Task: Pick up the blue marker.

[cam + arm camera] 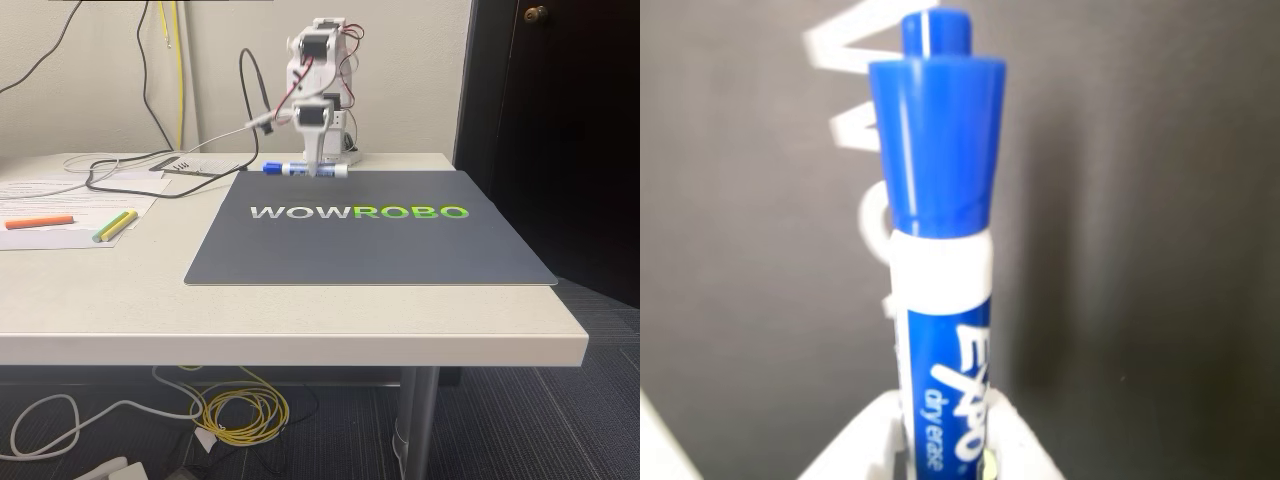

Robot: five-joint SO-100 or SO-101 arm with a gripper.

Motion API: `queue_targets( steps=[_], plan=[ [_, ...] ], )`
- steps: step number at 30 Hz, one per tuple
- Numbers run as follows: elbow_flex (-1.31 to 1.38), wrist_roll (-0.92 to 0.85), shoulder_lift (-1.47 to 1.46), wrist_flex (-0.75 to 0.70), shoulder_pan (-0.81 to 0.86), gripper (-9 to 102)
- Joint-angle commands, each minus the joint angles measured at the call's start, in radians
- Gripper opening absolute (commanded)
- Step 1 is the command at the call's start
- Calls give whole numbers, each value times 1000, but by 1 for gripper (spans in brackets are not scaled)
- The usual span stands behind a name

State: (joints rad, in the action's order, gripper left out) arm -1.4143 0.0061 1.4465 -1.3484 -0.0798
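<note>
At mat's (pixel 370 240) far edge: fingers (pixel 322 172) clamp blue marker (pixel 305 168), horizontal, cap left.

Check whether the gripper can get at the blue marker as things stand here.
Apparently yes: the gripper is already at the blue marker, near the mat's far edge. In the wrist view the marker's barrel sits between the white fingers, with nothing in between. Whether it is clamped or lifted is unclear.
</note>
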Motion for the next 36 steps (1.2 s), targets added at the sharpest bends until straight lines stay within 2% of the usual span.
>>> queue_targets(
  steps=[1,18,36],
  plan=[
    [35,-23,120,2,-18,0],
    [29,-35,466,-3,-110,0],
    [-17,-71,707,63,-133,0]
  ],
)
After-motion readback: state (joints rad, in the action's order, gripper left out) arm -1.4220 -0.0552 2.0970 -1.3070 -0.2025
